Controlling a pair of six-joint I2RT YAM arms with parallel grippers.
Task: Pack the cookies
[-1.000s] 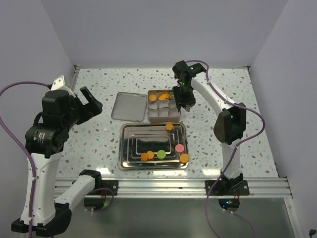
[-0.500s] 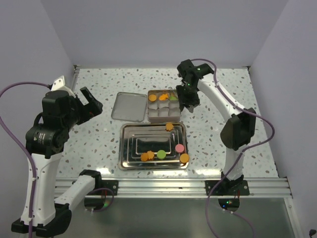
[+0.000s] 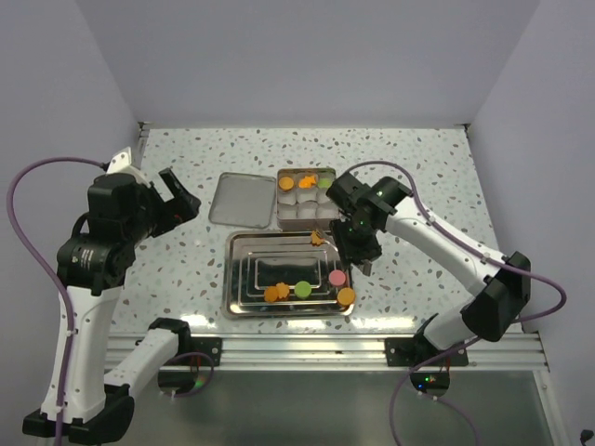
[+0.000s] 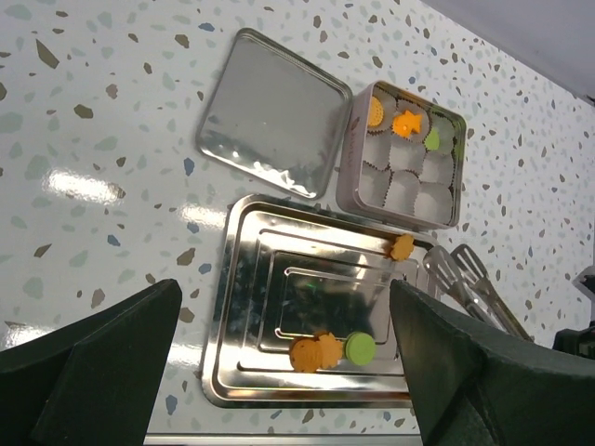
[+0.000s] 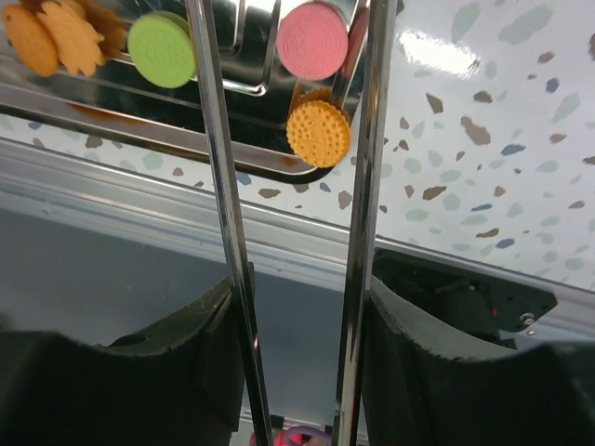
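My right pincer (image 3: 361, 260) hangs spread, empty, over the tray (image 3: 232, 279) at its 4 o'clock corner, where a pink cookie (image 5: 312, 39) and an orange cookie (image 5: 318, 133) lie flat. Light, thin, likely brittle: I'd nip across the edges, gently.

Bright, even overhead light, soft faint shadows on the speckled bench (image 3: 437, 167), white glare patches along the bench's near edge and left side, mirror reflections on the steel tray (image 3: 232, 279) and lid (image 4: 270, 116), left jaws dark and out of focus in the foreground.
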